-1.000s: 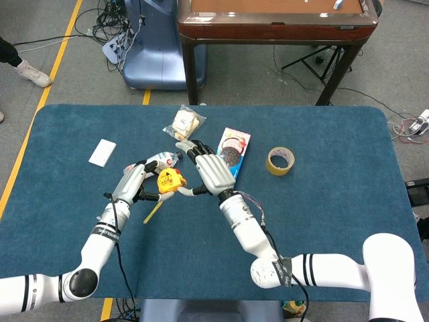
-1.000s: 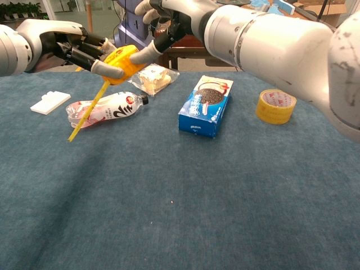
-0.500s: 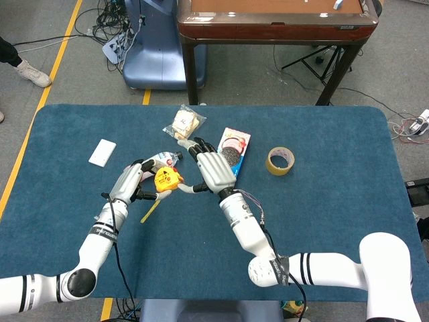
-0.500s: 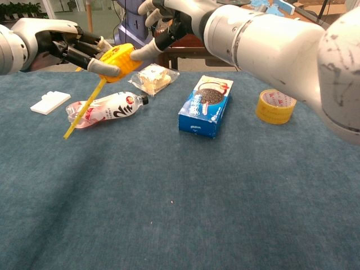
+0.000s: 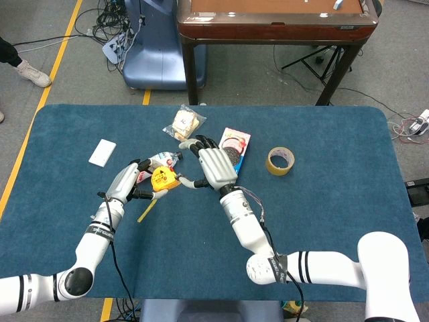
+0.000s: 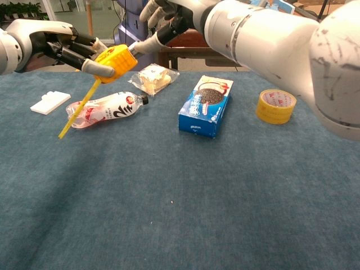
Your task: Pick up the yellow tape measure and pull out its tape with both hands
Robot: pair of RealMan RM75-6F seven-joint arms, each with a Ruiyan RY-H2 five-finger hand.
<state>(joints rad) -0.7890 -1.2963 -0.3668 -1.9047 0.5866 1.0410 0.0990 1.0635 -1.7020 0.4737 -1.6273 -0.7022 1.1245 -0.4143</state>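
Note:
My left hand (image 5: 127, 184) grips the yellow tape measure (image 5: 161, 179) above the table, left of centre. A short length of yellow tape (image 5: 145, 210) hangs from the case down to the left, its end free. In the chest view the case (image 6: 115, 59) sits at the left hand's (image 6: 62, 47) fingertips and the tape (image 6: 76, 114) dangles in front of a bottle. My right hand (image 5: 214, 166) is just right of the case with its fingers spread. One of its fingertips (image 6: 136, 47) touches the grey strap at the case's right side.
A clear plastic bottle (image 5: 161, 159) lies just behind the hands. Further back is a snack bag (image 5: 183, 122). A blue cookie box (image 5: 233, 149) and a roll of tan tape (image 5: 279, 161) lie to the right, and a white block (image 5: 102, 152) to the left, on the blue table (image 5: 322, 221).
The left hand and the tape measure have drifted a little left. The dangling tape has swung left with them. The right hand's fingertip has come slightly away from the case.

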